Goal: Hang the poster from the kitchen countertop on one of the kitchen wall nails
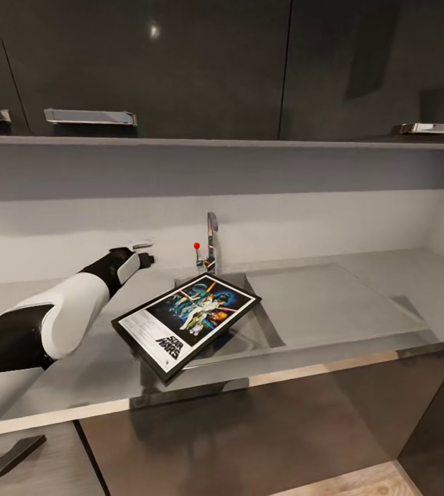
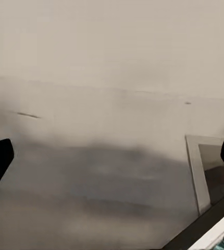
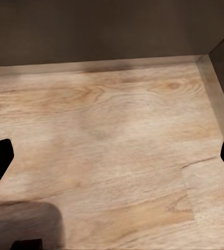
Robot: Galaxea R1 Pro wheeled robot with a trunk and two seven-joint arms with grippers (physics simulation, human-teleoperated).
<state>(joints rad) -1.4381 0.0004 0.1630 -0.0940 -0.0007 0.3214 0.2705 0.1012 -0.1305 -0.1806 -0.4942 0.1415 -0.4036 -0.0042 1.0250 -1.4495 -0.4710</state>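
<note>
Poster (image 1: 187, 322): we see it lying tilted across the sink (image 1: 252, 331), one corner just short of the kitchen countertop (image 1: 359, 303) front edge, easy to pinch.
Left gripper (image 1: 146, 258): spread wide, holding nothing, beyond the poster toward the wall, beside the tap (image 1: 210, 241).
Right gripper (image 3: 112, 161): parted, unladen, aimed at the wooden floor (image 3: 112, 130).

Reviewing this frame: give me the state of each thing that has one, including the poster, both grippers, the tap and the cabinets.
poster: face up, lying tilted partly over the sink, not held.
left gripper: open, holding nothing, over the kitchen countertop near the back wall.
right gripper: open, holding nothing, pointed at the wooden floor.
tap: no water seen running.
upper cabinets: doors closed.
sink: partly covered by the poster.
</note>
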